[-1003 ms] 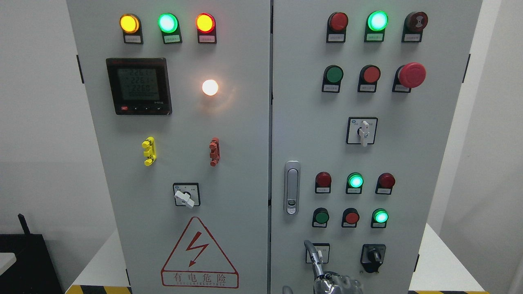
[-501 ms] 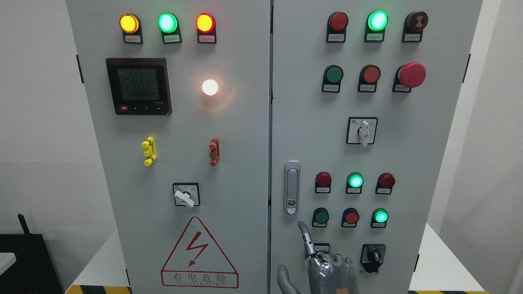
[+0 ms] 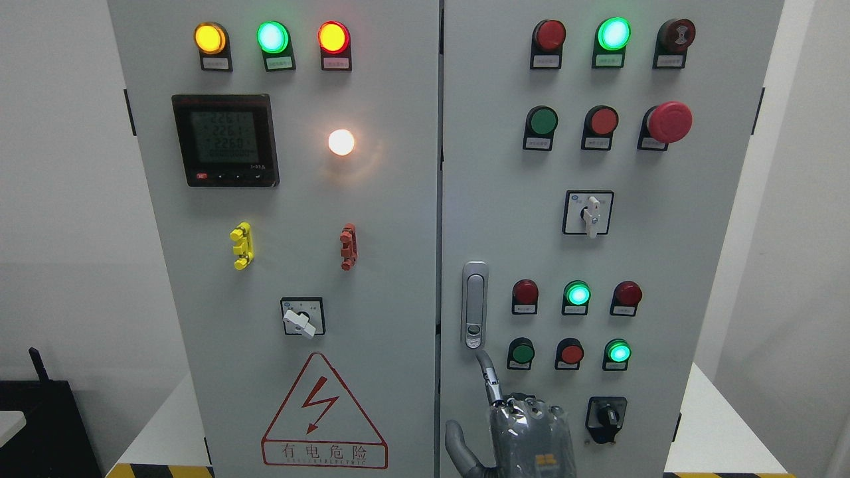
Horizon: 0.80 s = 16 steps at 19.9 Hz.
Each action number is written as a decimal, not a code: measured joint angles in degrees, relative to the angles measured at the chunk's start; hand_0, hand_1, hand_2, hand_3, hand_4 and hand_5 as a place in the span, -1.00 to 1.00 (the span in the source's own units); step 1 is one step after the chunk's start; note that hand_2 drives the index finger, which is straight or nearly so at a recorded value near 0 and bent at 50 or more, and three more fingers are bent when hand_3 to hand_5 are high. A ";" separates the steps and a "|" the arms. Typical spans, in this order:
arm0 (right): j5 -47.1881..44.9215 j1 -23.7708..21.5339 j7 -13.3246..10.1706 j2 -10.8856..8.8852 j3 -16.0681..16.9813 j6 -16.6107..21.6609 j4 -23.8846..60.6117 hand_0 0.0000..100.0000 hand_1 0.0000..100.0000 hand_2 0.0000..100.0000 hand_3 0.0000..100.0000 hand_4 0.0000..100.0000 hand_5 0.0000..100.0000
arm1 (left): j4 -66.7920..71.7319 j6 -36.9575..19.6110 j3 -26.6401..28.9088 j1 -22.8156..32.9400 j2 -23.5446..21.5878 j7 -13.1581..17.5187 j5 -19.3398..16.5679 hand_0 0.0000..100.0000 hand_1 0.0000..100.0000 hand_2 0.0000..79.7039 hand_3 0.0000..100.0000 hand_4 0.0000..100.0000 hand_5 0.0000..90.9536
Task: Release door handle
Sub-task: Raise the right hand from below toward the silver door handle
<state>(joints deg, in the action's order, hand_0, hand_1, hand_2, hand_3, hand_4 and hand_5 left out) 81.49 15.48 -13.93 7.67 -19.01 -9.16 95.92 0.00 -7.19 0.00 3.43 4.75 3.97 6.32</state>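
Note:
A silver door handle (image 3: 474,304) stands upright on the left edge of the cabinet's right door (image 3: 491,199), with a round lock button near its lower end. My right hand (image 3: 521,431) rises from the bottom edge just below it. Its index finger (image 3: 487,372) points up and to the left, the tip just under the handle's bottom and apart from it. The other fingers are curled into the palm and the thumb (image 3: 458,441) sticks out to the left. The hand holds nothing. My left arm does not show.
Both grey doors carry lit lamps, push buttons and rotary switches; a black selector switch (image 3: 605,417) sits right of my hand and green and red buttons (image 3: 571,353) just above it. A red mushroom stop button (image 3: 669,122) protrudes at the upper right. A meter (image 3: 224,139) is on the left door.
My right hand has climbed from the bottom edge, and its extended index finger has moved up and slightly left to just under the handle. The door and handle are unchanged.

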 measured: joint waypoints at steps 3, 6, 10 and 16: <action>0.17 0.53 0.18 0.01 -0.05 -0.17 -0.59 -0.21 -0.32 -1.00 1.00 0.82 0.98 | 0.00 0.00 0.00 0.00 0.00 0.00 0.00 -0.76 -0.22 -1.00 -1.00 -1.00 -1.00; 0.28 0.90 0.30 0.08 -0.10 -1.11 -1.05 -0.20 -0.33 -1.00 1.00 0.82 0.98 | 0.00 0.00 0.00 0.00 0.00 0.00 -0.01 -0.76 -0.22 -1.00 -1.00 -1.00 -1.00; 0.35 1.55 0.36 0.14 -0.14 -1.64 -1.53 -0.20 -0.33 -1.00 1.00 0.81 0.98 | 0.00 0.00 0.00 0.00 0.00 -0.02 -0.01 -0.76 -0.22 -1.00 -1.00 -1.00 -1.00; 0.37 2.40 0.37 0.24 -0.19 -1.79 -2.06 -0.19 -0.33 -1.00 1.00 0.81 0.98 | 0.00 0.00 0.00 0.00 0.00 -0.06 -0.01 -0.76 -0.22 -1.00 -1.00 -1.00 -1.00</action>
<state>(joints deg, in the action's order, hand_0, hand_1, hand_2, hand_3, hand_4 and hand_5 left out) 81.86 17.88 -13.56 7.92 -19.21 -10.95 93.86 0.00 -7.19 0.00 3.43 4.74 3.91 6.32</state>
